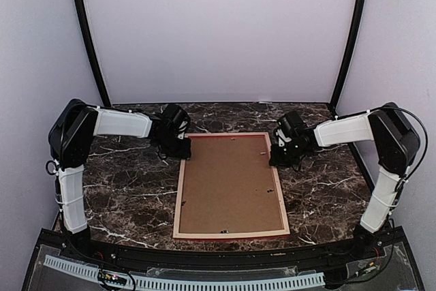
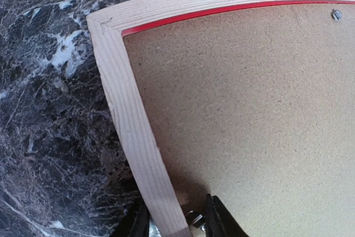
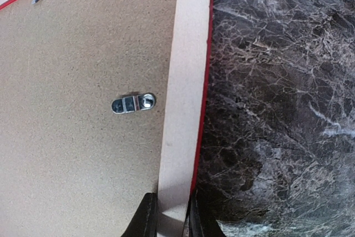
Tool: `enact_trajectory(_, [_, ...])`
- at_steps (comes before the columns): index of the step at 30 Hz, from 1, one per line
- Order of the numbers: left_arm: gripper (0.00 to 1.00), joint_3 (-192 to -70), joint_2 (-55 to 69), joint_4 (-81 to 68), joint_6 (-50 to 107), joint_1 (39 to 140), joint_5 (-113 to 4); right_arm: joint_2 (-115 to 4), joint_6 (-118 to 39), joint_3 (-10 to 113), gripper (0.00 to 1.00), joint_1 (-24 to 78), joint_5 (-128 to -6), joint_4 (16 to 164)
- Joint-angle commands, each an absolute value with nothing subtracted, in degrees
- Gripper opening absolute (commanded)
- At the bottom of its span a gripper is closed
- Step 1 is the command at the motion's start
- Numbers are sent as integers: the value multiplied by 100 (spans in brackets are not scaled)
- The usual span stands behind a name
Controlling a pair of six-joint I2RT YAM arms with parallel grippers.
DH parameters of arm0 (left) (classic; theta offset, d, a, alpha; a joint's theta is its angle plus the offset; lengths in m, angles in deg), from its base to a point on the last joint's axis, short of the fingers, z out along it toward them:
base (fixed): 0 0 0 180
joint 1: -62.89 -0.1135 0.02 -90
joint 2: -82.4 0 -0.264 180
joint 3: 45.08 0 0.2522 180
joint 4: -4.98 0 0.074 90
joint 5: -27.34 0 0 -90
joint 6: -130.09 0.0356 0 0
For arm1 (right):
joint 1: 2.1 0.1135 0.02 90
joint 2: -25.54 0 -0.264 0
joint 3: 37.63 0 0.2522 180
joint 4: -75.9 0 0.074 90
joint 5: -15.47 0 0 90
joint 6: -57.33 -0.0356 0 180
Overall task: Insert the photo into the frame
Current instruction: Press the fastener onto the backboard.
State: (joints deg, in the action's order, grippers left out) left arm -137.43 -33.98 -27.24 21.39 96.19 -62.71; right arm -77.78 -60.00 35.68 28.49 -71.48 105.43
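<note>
Now the large, thin-railed rectangular frame [image 1: 231, 234], pale wood with a red edge, lies back up in the middle of the dark marble table [image 1: 129, 189], with a brown backing board [image 1: 230, 185] inside. At its 11 o'clock corner the left gripper [image 2: 176, 220] straddles the rail, and a gap shows at the inner finger. At 1 o'clock the right gripper [image 3: 171, 217] pinches the rail tightly.
</note>
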Motion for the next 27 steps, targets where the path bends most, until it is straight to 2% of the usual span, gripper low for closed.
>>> enact_trajectory(1, [34, -13466, -3496, -2855, 2019, 9620, -5959, -7799, -5889, 3372, 8, 2884, -6924, 10623])
enact_trajectory(13, [35, -13136, -3395, -2602, 1700, 9395, -5464, -7767, -5862, 3356, 8, 2884, -6917, 10641])
enact_trajectory(27, [37, -12758, -3335, -2528, 1575, 9326, -5441, -7801, -5843, 3409, 7, 2885, -6911, 10665])
